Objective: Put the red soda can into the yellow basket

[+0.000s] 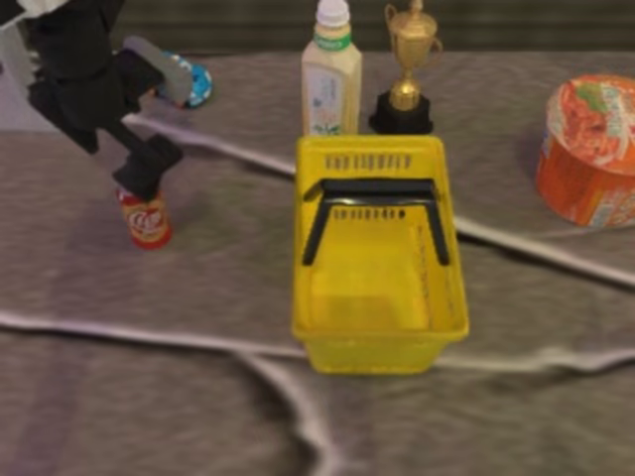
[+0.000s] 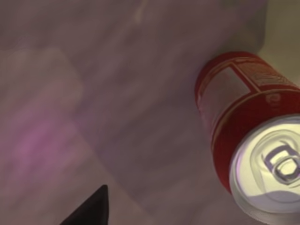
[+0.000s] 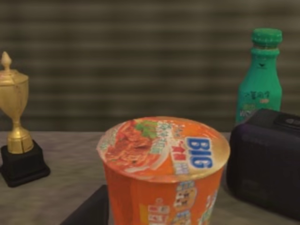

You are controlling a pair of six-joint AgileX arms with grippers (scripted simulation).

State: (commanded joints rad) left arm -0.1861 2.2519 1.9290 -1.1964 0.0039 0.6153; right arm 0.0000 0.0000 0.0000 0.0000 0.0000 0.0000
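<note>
Left gripper [image 1: 142,185] hovers over the red soda can [image 1: 147,220], jaws' spread unclear (light, slick metal): grip mid-body, then basket [image 1: 380,327].

Top view overhead; left wrist close above red soda can [image 2: 248,136], shared.

the red soda can [image 1: 147,220] has a silver top and a pale cream-orange label with script. the yellow basket [image 1: 378,297] has slotted sides and black handles. behind the basket stand a cream bottle [image 1: 331,84] with a green-edged label and a gold trophy [image 1: 408,59] on a black base. right of the basket, the noodle tub [image 1: 589,149] is orange. the surface [image 1: 149,397] is grey with pale streaks.
</note>
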